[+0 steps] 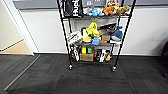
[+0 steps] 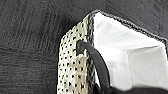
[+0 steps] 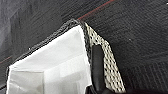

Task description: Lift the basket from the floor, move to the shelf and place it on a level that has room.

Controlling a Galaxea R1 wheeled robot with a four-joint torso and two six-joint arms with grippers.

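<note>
Above dark floor [image 2: 27,50]: basket [image 2: 72,72], black handles [image 2: 96,62] toward both wrists, jaw state unclear; shelf [image 1: 93,35] ahead.

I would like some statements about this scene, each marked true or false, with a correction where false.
1. The shelf stands on dark carpet against a pale wall. True.
2. The basket has a red fabric lining. False: the lining is white.
3. The basket's loop handle is black. True.
4. The shelf's tiers seen in the head view are bare. False: they bear toys and boxes.
5. The floor in front of the shelf is pale wood. False: it is dark carpet; pale wood lies beyond the doorway on the left.
</note>
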